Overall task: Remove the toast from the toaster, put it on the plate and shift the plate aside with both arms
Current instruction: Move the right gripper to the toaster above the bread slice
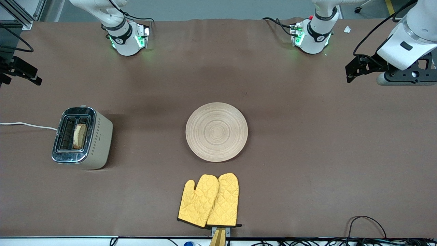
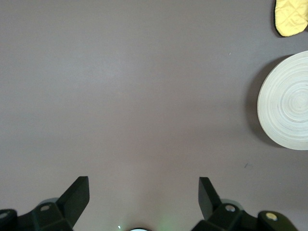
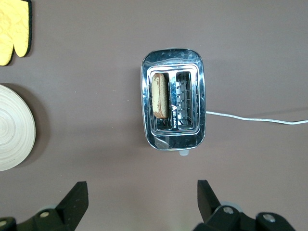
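Observation:
The toast stands upright in one slot of a chrome-topped beige toaster toward the right arm's end of the table; the right wrist view shows the toast from above. The plate lies bare at the table's middle, and its edge shows in the left wrist view and the right wrist view. My right gripper hangs open and empty over the table beside the toaster. My left gripper hangs open and empty over bare table at the left arm's end.
Two yellow oven mitts lie nearer to the front camera than the plate. The toaster's white cord runs off the table's end. Cables lie along the front edge.

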